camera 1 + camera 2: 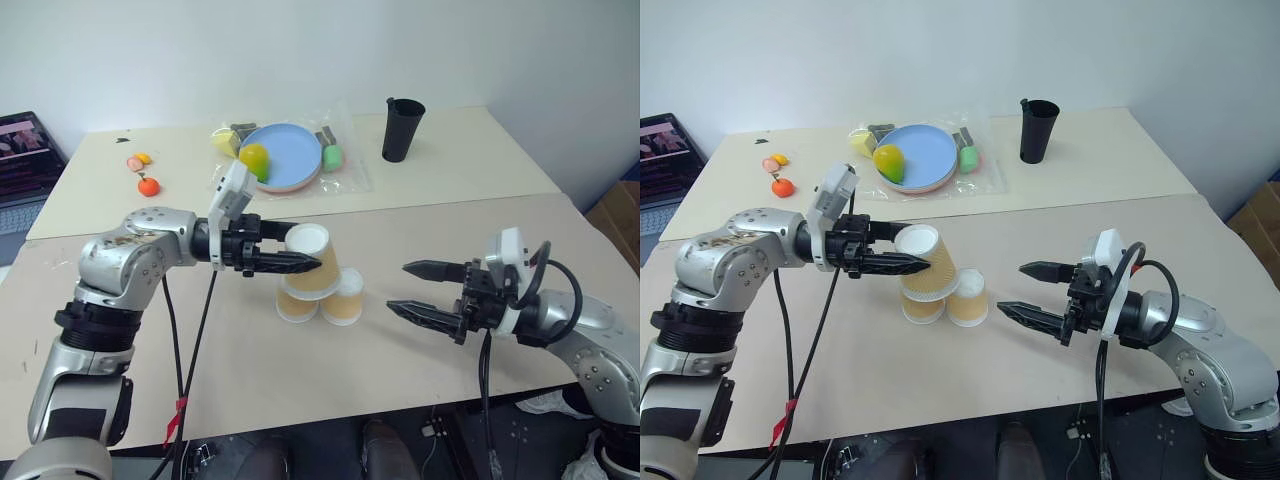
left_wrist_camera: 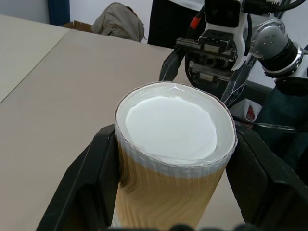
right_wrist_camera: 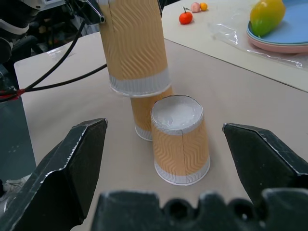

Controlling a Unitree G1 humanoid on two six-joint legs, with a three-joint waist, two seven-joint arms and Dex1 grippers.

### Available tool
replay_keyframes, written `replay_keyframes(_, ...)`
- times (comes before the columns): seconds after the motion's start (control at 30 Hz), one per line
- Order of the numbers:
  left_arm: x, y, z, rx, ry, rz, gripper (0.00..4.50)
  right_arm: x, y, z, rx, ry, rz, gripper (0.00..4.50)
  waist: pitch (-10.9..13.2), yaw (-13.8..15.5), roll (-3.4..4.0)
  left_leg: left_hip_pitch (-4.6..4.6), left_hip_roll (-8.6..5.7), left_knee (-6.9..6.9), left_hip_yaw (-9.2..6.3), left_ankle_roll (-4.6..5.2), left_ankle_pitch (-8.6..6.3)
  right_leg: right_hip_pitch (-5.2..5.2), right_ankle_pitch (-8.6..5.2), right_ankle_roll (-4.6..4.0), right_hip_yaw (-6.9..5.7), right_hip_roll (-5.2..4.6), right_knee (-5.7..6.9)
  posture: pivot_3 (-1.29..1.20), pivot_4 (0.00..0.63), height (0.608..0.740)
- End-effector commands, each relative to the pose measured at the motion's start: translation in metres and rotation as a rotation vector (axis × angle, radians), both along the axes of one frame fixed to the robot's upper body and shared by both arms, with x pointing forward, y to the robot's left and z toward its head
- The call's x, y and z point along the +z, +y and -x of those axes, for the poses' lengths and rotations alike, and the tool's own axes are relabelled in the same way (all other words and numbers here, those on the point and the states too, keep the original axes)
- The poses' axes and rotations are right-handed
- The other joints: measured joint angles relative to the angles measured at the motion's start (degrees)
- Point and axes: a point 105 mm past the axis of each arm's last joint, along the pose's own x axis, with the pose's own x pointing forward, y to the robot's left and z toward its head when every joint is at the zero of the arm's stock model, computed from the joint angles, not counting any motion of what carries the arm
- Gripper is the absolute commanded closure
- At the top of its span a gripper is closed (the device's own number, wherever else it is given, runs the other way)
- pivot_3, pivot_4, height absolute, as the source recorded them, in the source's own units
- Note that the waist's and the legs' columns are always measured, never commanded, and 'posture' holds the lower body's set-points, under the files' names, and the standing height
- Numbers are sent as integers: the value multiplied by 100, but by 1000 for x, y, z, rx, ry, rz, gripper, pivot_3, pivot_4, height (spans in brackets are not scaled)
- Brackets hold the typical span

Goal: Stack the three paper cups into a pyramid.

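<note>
Left eye view — left pincer (image 1: 300, 263) clamps top cup (image 1: 312, 262) over 2 base cups (image 1: 325, 300).

Even, bright, diffuse indoor light; no glare on the matte surface (image 1: 420, 230). Soft, faint shadows under the paper cups (image 1: 320, 285). Head views sharp throughout. Wrist views: near black fingers (image 3: 72, 168) slightly soft, held cup's (image 2: 173, 159) ribbing mildly blurred, background soft, mild wide-angle stretch at edges.

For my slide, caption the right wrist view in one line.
Open right tool faces two upside-down paper cups on the table while the left tool's third cup hovers above them.
</note>
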Motion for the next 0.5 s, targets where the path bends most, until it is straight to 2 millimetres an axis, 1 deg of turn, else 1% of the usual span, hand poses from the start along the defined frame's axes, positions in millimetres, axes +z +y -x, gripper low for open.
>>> replay_keyframes(0.03,16,-3,2,-31,-75,3,1748,11,0,4,2,-45,1,0,0,2,0,0,0,0,0,1,-1,0,0,0,0,0,0,0,150,735)
replay_keyframes(0.5,12,-3,-2,-24,-112,-1,1748,12,-1,2,-4,-52,0,0,0,12,0,0,0,3,0,3,-1,0,0,1,0,0,1,0,150,735)
